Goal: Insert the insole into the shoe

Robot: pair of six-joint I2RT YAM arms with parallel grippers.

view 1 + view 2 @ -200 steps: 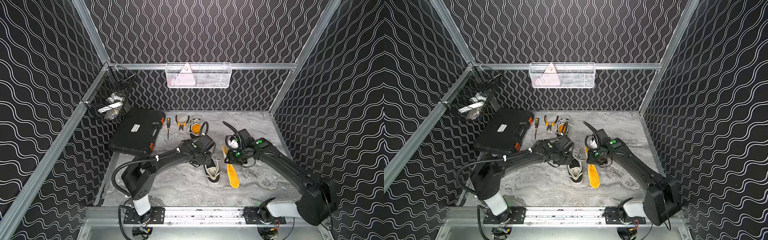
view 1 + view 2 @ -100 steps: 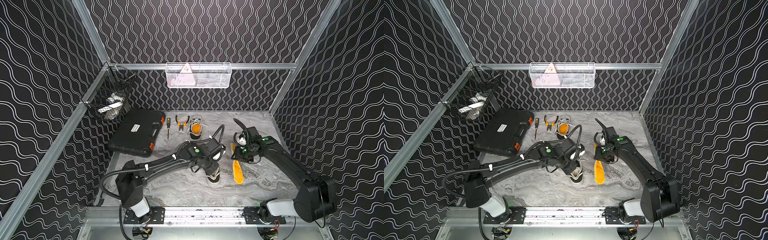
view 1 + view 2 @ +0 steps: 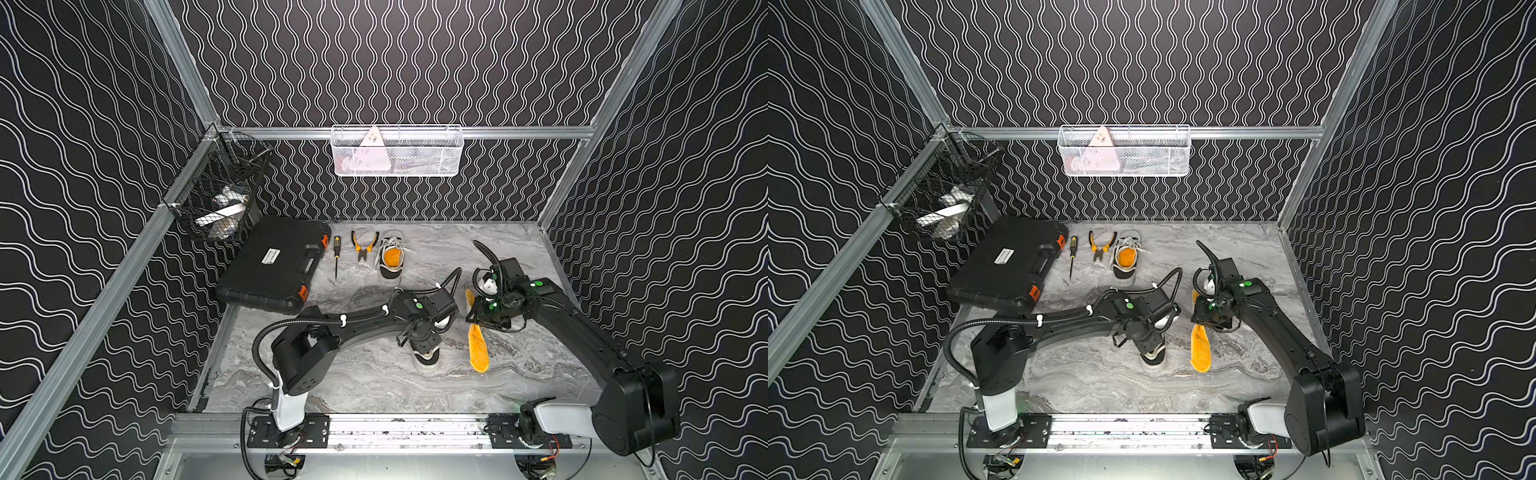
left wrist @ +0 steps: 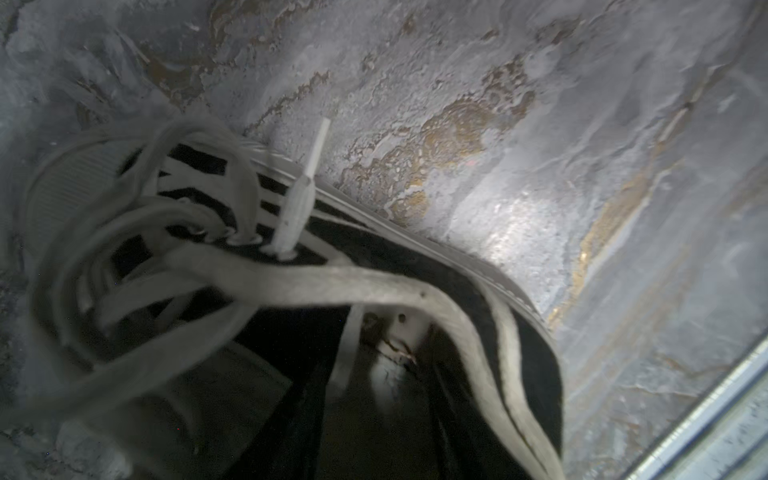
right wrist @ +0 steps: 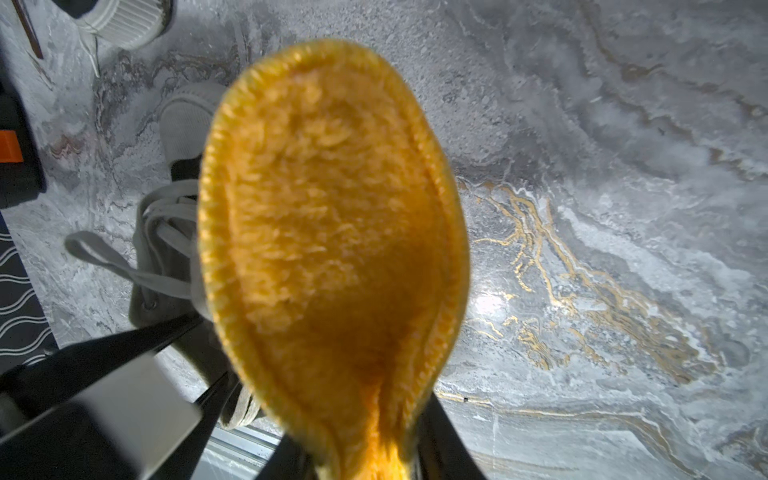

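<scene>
The shoe [image 3: 427, 360], black with white stripes and a white sole, stands on the marble table [image 3: 374, 390] near the middle; its loose laces [image 4: 291, 282] fill the left wrist view. My left gripper [image 3: 424, 341] sits down on the shoe's opening, and its jaws are lost in the dark interior. To the right of the shoe, my right gripper [image 3: 484, 322] is shut on the middle of the orange fuzzy insole [image 3: 478, 351]. The insole [image 5: 332, 228] hangs over the table beside the shoe [image 5: 166, 232], apart from it.
A second shoe [image 3: 391, 259] with an orange lining stands at the back, next to pliers [image 3: 364, 245] and a screwdriver [image 3: 336, 255]. A black tool case [image 3: 274, 266] lies at back left. A black wire basket [image 3: 216, 199] and a white one [image 3: 397, 151] hang on the walls.
My left gripper has swung forward from behind the shoe and come down onto its opening. The right gripper has carried the insole a little to the right.
</scene>
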